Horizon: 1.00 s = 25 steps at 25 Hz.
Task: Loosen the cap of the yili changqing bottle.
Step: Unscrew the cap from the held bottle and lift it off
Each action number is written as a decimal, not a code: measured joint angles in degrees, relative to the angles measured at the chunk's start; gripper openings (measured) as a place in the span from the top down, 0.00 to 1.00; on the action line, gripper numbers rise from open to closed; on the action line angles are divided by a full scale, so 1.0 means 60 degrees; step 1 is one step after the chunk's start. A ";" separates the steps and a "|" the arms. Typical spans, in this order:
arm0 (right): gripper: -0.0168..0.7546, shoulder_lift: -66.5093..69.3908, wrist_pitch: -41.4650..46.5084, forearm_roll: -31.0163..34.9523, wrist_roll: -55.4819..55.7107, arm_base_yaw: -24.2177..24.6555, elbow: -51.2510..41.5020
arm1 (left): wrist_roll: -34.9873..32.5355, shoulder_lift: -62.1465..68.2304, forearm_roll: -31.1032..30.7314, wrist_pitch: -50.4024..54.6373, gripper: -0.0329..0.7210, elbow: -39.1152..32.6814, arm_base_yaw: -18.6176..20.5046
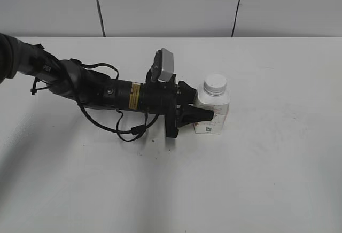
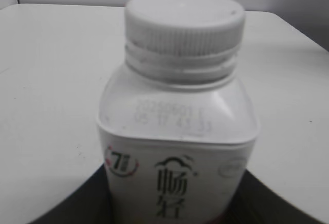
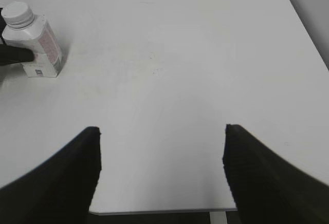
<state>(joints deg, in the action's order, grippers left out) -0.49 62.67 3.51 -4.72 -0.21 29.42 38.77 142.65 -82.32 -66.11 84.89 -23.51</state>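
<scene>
Right end effector (image 3: 162,170) nearest to me in its wrist view: fingers spread wide, nothing between them, hovering over bare table (image 3: 180,70), well apart from the bottle.

Left end effector (image 1: 206,114) reaches in from the left and is closed on the lower body of the yili changqing bottle (image 1: 212,110); one dark finger visibly lies across the label in the exterior view. Bottle stands upright on the table, a bit right of centre. The cap (image 2: 184,21) is still seated on the neck, ribbed side clear, nothing touching it.

Handling, my read: small thin plastic bottle, probably light, smooth walls likely to flex or slip if squeezed hard. Squarish body resists spinning, so holding low is sensible. Free end effector should take the cap by the ribbed side from above, fingers opposite each other, and twist. Risk is the bottle turning or tipping in the grip.
</scene>
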 joint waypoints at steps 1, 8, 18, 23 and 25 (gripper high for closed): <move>0.22 0.0000 0.0000 0.0012 0.0000 0.0000 0.0000 | 0.0000 0.0000 0.0009 0.0000 0.53 0.0000 0.0000; 0.22 0.0000 -0.0003 -0.0237 0.0540 0.0000 0.0000 | 0.0008 0.0000 0.0009 0.0000 0.53 0.0000 0.0000; 0.22 0.2538 -0.0332 -0.0298 0.0638 0.0000 0.0890 | 0.0008 0.0000 0.0018 0.0008 0.53 0.0000 0.0000; 0.22 0.4382 -0.0857 -0.0316 0.0638 0.0000 0.1799 | 0.0008 0.0000 0.0018 0.0008 0.53 0.0000 0.0000; 0.22 0.5001 -0.0893 -0.0316 0.0638 0.0000 0.2195 | 0.0008 0.0000 0.0018 0.0008 0.53 0.0000 0.0000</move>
<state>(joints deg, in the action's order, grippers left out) 29.52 57.31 1.62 -0.89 -0.21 42.59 38.81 142.65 -82.22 -66.06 84.89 -23.51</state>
